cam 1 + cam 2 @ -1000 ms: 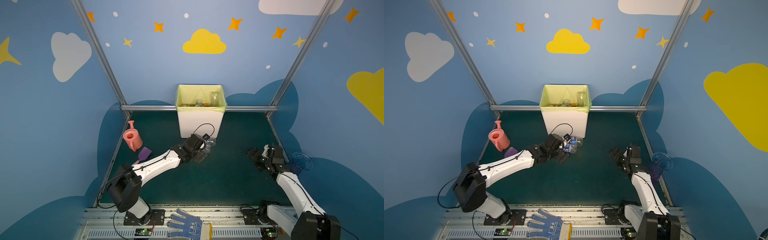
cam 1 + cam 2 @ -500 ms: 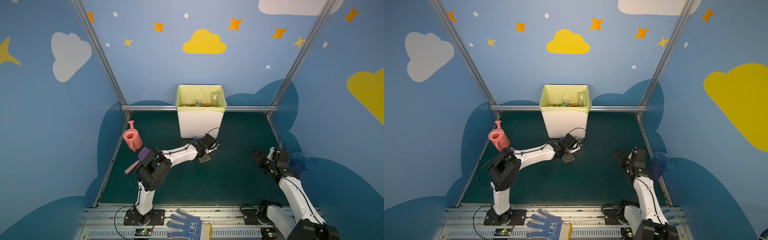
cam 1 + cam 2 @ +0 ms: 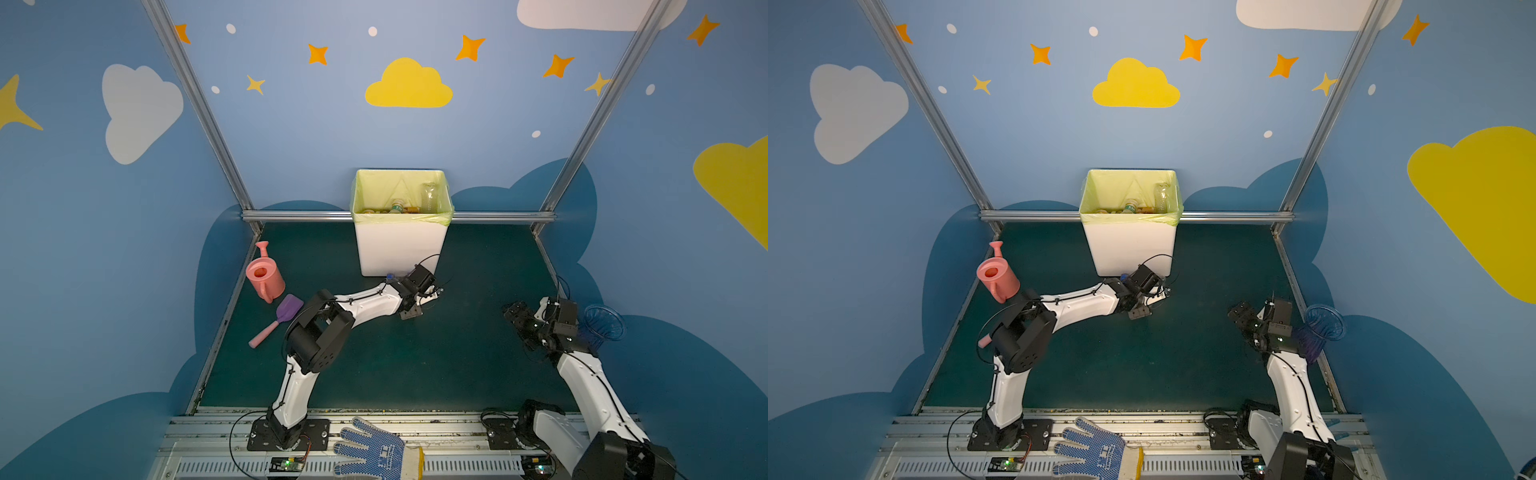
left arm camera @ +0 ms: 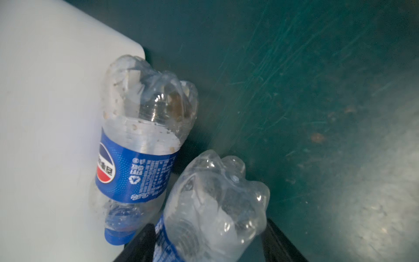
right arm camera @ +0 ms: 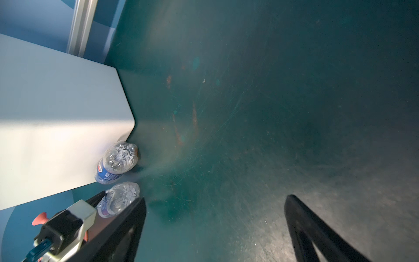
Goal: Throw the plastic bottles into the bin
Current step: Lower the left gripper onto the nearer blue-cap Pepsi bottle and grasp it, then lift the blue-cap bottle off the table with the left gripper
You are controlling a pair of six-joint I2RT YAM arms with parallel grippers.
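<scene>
The white bin [image 3: 401, 249] [image 3: 1129, 249] with its yellow-green liner stands at the back and holds several plastic bottles [image 3: 397, 206]. Two more clear, blue-labelled bottles lie at the foot of its front right corner. One bottle [image 4: 140, 140] [image 5: 116, 162] rests against the bin wall [image 4: 45, 136]. My left gripper [image 3: 434, 291] [image 3: 1160, 291] [image 4: 209, 233] is shut on the other bottle [image 4: 213, 204] [image 5: 120, 199], low over the mat, with a finger on each side. My right gripper [image 3: 519, 320] [image 3: 1246, 322] [image 5: 215, 199] stands open and empty at the right.
A pink watering can [image 3: 264, 276] and a purple scoop [image 3: 282, 316] lie by the left wall. A clear blue cup [image 3: 604, 322] sits just outside the right edge, behind my right wrist. A blue dotted glove [image 3: 374, 451] lies on the front rail.
My left arm has reached further toward the bin's front right corner and its jaws have closed from wide onto a bottle. My right arm has drawn back slightly to the right.
</scene>
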